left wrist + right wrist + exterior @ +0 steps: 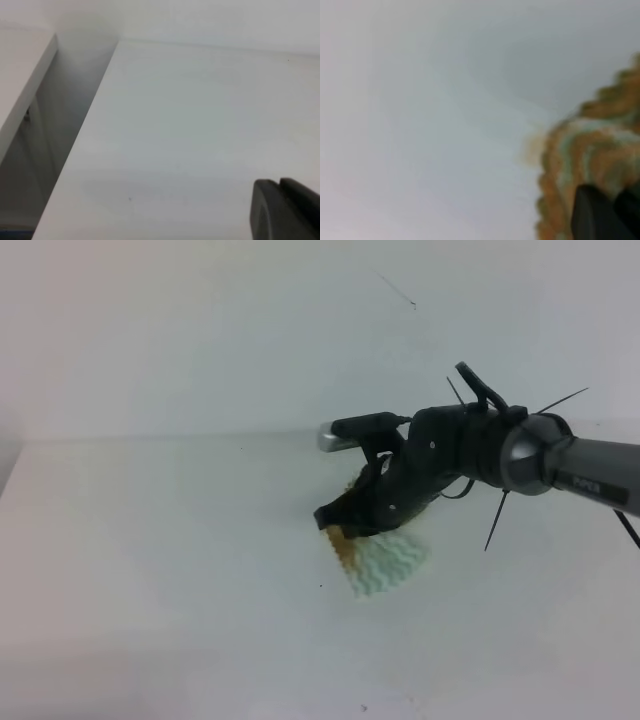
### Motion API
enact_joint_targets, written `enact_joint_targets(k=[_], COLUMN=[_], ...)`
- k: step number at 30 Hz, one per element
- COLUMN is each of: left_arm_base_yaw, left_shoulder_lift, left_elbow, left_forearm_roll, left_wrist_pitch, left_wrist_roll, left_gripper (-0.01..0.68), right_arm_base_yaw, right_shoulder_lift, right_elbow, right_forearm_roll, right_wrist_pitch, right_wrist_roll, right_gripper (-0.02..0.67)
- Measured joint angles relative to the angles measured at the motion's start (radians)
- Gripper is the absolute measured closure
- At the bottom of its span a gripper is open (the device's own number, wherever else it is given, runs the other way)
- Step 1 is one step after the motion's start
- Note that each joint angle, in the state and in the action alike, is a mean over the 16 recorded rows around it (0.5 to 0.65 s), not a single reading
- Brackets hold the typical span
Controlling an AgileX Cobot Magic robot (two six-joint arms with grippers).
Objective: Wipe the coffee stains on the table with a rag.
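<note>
White tabletop carries my right gripper, clamped tight on the rag near the middle; soft, limp, stain-soaked, best pinched at its bunched edge.

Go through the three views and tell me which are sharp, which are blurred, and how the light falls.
Exterior high view: mildly soft, even flat light, only a faint shadow under the right claw on the rag. Left wrist view: fairly clear, the table evenly lit, the gap beside it shaded. Right wrist view: heavily out of focus, the rag's stained edge just a smear.
</note>
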Motion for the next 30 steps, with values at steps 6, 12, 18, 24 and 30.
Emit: enact_joint_targets(k=[6, 12, 18, 24, 30], left_arm_base_yaw=[0.000, 0.000, 0.000, 0.000, 0.000], left_shoulder_lift=[0.000, 0.000, 0.000, -0.002, -0.002], left_elbow=[0.000, 0.000, 0.000, 0.002, 0.002], left_forearm_roll=[0.000, 0.000, 0.000, 0.000, 0.000], left_wrist_pitch=[0.000, 0.000, 0.000, -0.001, -0.001], left_wrist_roll=[0.000, 0.000, 0.000, 0.000, 0.000], left_gripper=[0.675, 0.675, 0.675, 0.675, 0.675], right_arm_base_yaw=[0.017, 0.025, 0.006, -0.020, -0.046], right_shoulder_lift=[0.013, 0.025, 0.013, -0.051, -0.154], right_elbow=[0.001, 0.002, 0.002, 0.003, 0.046], right_forearm_roll=[0.232, 0.283, 0.121, -0.097, -0.224], right_wrist_pitch=[-0.059, -0.071, -0.024, 0.026, 0.036], right_wrist_roll=[-0.176, -0.196, -0.055, 0.076, 0.115], right_gripper=[0.635, 0.634, 0.634, 0.634, 0.634])
